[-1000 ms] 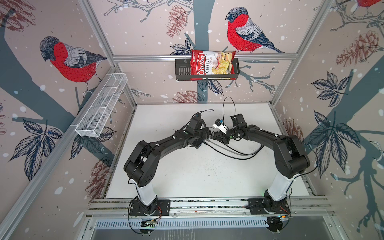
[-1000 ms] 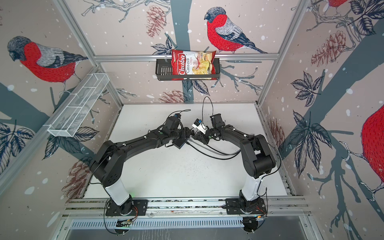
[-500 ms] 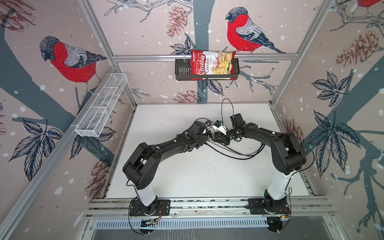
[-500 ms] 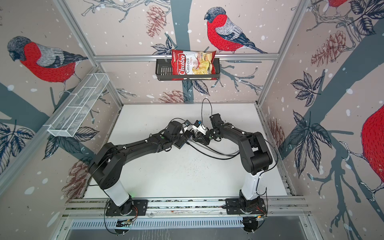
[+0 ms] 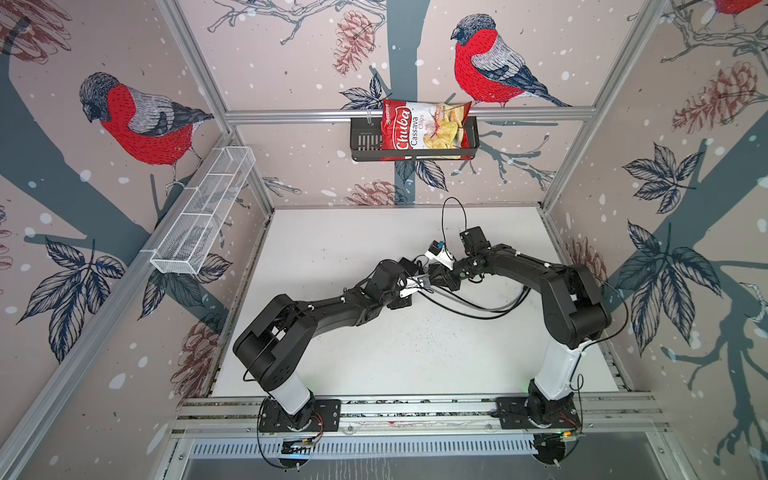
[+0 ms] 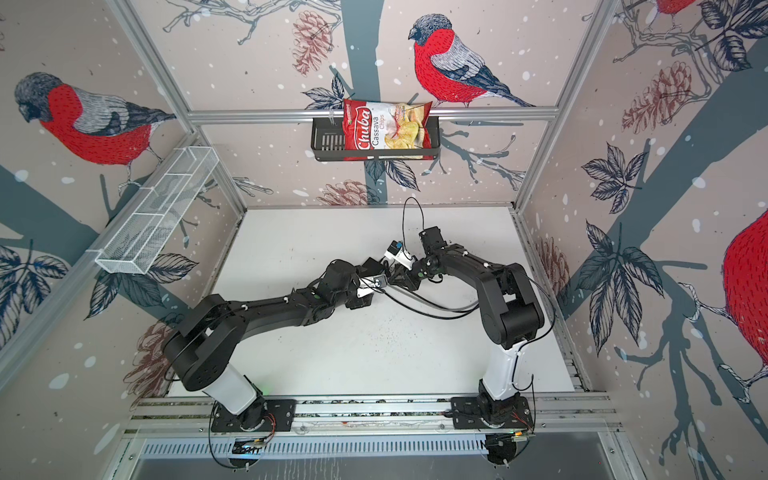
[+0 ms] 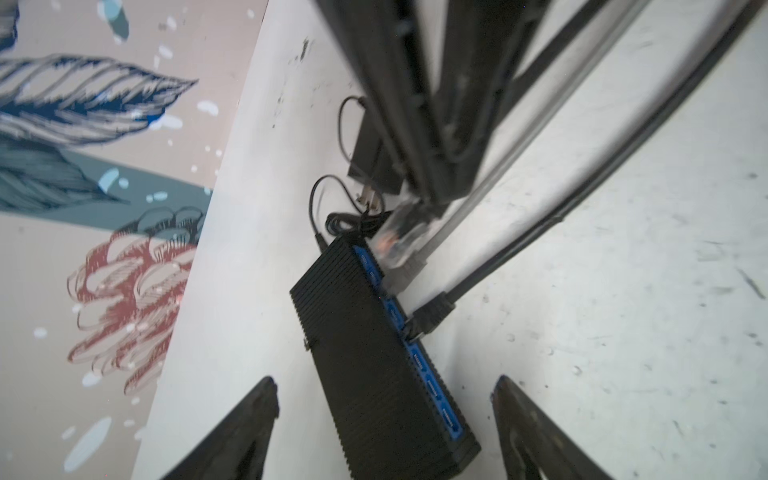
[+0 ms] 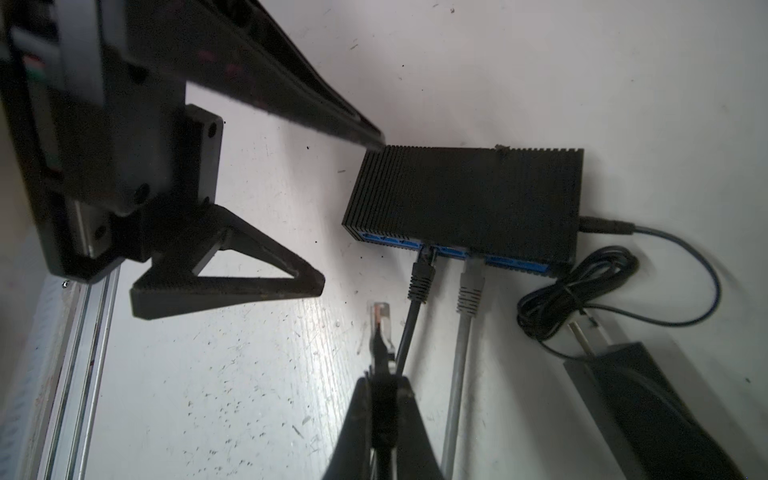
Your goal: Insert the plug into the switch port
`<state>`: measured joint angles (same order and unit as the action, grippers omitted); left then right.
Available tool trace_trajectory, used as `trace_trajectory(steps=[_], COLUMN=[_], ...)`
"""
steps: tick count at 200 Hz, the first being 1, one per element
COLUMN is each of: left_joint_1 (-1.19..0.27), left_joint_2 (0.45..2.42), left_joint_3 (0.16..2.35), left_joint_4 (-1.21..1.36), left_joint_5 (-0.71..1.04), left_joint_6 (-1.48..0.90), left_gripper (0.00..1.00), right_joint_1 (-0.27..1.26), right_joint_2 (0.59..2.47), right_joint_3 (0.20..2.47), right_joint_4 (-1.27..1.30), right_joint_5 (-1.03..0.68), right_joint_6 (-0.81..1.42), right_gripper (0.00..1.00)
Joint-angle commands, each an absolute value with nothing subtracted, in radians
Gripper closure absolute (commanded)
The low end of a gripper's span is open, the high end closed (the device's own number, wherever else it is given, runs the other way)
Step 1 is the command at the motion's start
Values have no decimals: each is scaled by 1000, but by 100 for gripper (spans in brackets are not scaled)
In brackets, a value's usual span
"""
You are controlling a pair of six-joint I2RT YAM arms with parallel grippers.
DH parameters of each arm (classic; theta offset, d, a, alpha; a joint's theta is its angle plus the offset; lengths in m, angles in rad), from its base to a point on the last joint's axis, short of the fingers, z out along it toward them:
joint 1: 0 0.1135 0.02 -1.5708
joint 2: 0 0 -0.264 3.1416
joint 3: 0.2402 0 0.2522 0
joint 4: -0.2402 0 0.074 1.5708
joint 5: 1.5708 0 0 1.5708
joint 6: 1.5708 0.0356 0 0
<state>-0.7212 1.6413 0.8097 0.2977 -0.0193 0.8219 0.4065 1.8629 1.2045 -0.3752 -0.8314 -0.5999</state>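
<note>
Alignment step, I'd say. Right tool (image 8: 384, 374) is clenched on the clear plug (image 8: 381, 322), which sits near the blue port side of the switch (image 8: 465, 195), not in yet. Left tool (image 7: 384, 380) is released, jaws either side of the switch's end. Next: line up a free port, push straight.

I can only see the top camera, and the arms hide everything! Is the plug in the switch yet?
Observer: Not yet. The right wrist view shows the clear plastic plug a gap away from the flat black ribbed switch, its tip pointing at the blue ports.
Operator: Who's holding it?
Observer: The right gripper, with its jaws shut just behind the plug.
Operator: Are any holes used up?
Observer: Two. A black cable and a grey cable are plugged into the switch.
</note>
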Motion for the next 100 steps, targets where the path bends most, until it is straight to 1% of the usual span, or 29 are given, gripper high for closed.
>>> trace_trajectory(steps=[1,25,43,51,82,100], left_joint_1=[-723,-724,-723,-722,-723,-723], left_joint_2=[1632,1626,1630,1635,1664,1679], left_joint_3=[772,726,723,735,770,792], left_joint_4=[468,550,589,573,553,525], left_joint_5=[68,144,167,174,207,217], left_joint_6=[920,1012,1024,1033,1061,1077], left_gripper=[20,23,25,28,48,49], right_joint_1=[407,409,408,407,409,408], right_joint_2=[1864,1865,1863,1863,1858,1855], right_joint_3=[1212,1218,1216,1215,1217,1221], right_joint_4=[-405,-419,-426,-425,-434,-440], right_joint_5=[-874,-895,-914,-924,-945,-950], right_joint_6=[-606,-604,-603,-603,-599,-597], right_gripper=[95,95,95,95,95,96])
